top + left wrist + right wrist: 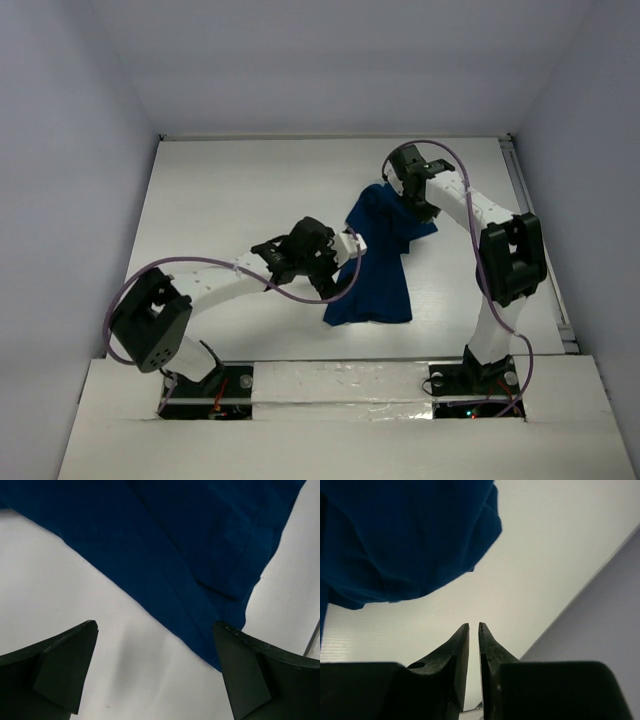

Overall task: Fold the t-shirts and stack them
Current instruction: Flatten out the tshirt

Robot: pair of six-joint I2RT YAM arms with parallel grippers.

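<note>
T-shirt [378,262] lay rumpled on the counter [220,190], centre-right, no print showing. Soft, light, limp cloth by the look; you'd best pinch a hem or corner. Left tool [155,624] gaped wide and empty at its left edge. Right tool [474,625], by the far end, was nearly closed and gripped nothing.

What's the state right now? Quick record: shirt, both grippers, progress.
t-shirt: dark blue, bunched and unfolded on the table; no print showing
left gripper: wide open, empty, over the shirt's left edge
right gripper: barely open, thin gap, nothing between the fingers, by the shirt's far end
held: nothing, by either arm
folding: not yet done
</note>
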